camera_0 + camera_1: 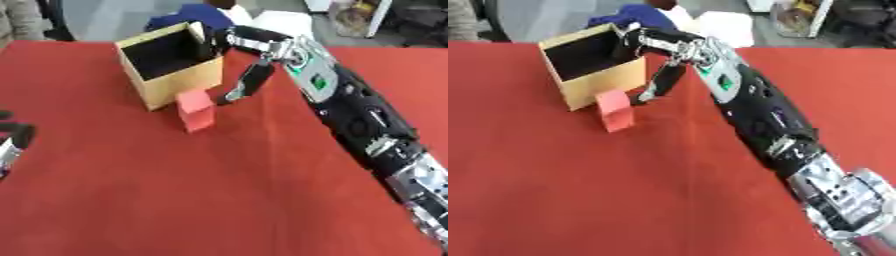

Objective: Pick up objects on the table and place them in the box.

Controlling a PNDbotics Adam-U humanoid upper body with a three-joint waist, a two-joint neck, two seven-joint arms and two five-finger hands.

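An open cardboard box stands at the far middle of the red table; its inside looks dark and I cannot see what lies in it. A red block stands upright against the box's front right corner. My right arm stretches from the lower right up to the box. My right hand is at the box's right rim, with its fingers reaching over the opening and its thumb slanting down to the left outside the wall, near the block. It holds nothing. My left hand shows at the left edge.
Beyond the table's far edge are a blue shape just behind the box and a white thing to its right. My right forearm lies across the right half of the table.
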